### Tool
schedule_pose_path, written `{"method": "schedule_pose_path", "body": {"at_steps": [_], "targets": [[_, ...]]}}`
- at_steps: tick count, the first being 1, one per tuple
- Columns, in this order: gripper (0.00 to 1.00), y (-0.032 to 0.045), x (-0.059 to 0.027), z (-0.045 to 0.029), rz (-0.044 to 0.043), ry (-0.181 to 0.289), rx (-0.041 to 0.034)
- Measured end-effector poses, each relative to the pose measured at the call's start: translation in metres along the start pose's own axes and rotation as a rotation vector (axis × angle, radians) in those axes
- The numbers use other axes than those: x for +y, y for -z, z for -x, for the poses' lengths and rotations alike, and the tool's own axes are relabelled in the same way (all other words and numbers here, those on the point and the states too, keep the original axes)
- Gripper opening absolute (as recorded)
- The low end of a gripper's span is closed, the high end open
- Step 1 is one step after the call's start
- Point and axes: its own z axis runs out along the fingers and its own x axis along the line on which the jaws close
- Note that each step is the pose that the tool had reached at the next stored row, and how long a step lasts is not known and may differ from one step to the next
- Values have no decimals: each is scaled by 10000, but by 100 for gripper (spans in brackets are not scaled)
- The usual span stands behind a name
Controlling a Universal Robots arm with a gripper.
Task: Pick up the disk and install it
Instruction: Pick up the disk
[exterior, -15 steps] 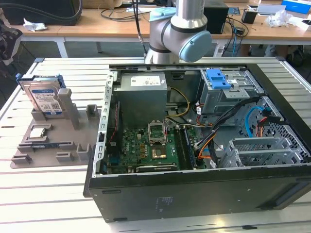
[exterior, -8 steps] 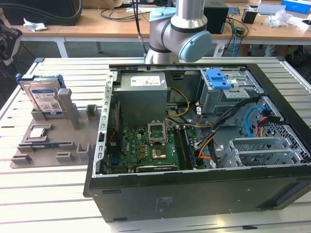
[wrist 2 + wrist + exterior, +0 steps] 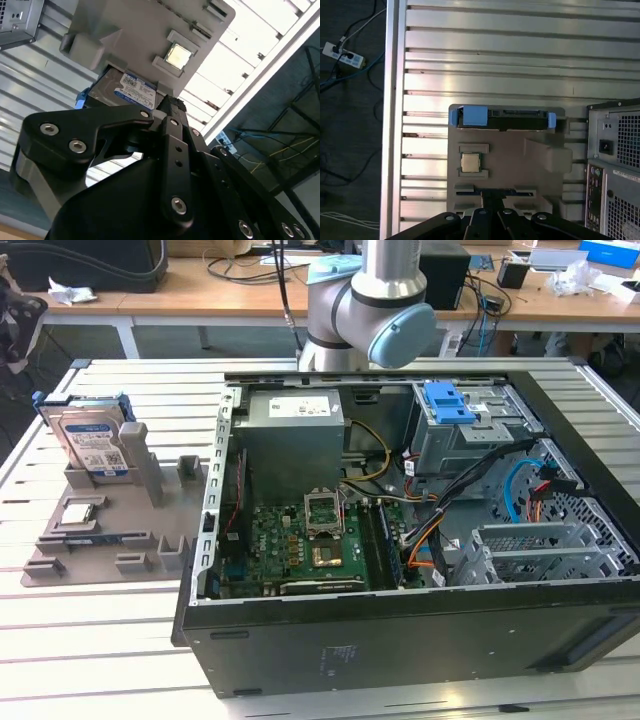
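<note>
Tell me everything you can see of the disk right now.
The disk is a flat silver metal drive with a white-and-blue label and blue plastic rails along its edges. It stands on edge, leaning slightly back, in the grey holder on the slatted table, at the exterior view's left of the open computer case. Only the holder touches it; it is not yet picked up.
</note>
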Motion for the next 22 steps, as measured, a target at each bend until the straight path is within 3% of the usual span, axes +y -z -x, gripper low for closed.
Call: {"method": "schedule_pose_path", "body": {"at_steps": [6, 9, 11, 22], "targets": [[11, 0, 0, 0, 42, 1526, -9], [11, 0, 0, 0, 77, 2823, -16], [11, -1, 0, 0, 92, 3383, -19], [11, 0, 0, 0, 148, 5439, -30]]}}
